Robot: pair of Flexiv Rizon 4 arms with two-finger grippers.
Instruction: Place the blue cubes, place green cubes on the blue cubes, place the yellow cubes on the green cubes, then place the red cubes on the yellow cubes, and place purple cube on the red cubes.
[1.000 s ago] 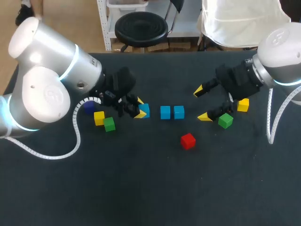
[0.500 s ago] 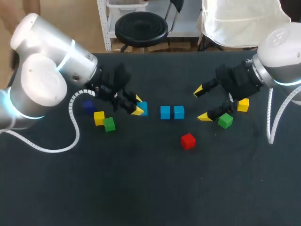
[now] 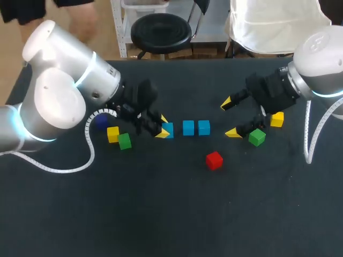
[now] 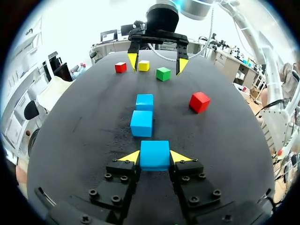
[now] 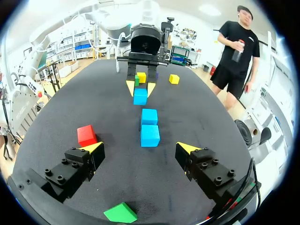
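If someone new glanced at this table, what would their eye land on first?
The left pincer shut on a small blue cube, in line with two more blue cubes in the middle. Opposite, the right pincer gapes open beside a green cube; a bright red cube sits apart.

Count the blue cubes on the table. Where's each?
3. One blue cube is gripped between the left gripper's fingers. The middle blue cube and the right blue cube sit side by side just beyond it, mid-table. None appears hidden.

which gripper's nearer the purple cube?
Left. The left gripper is close by the purple cube, shut on a blue cube; the right gripper is across the table.
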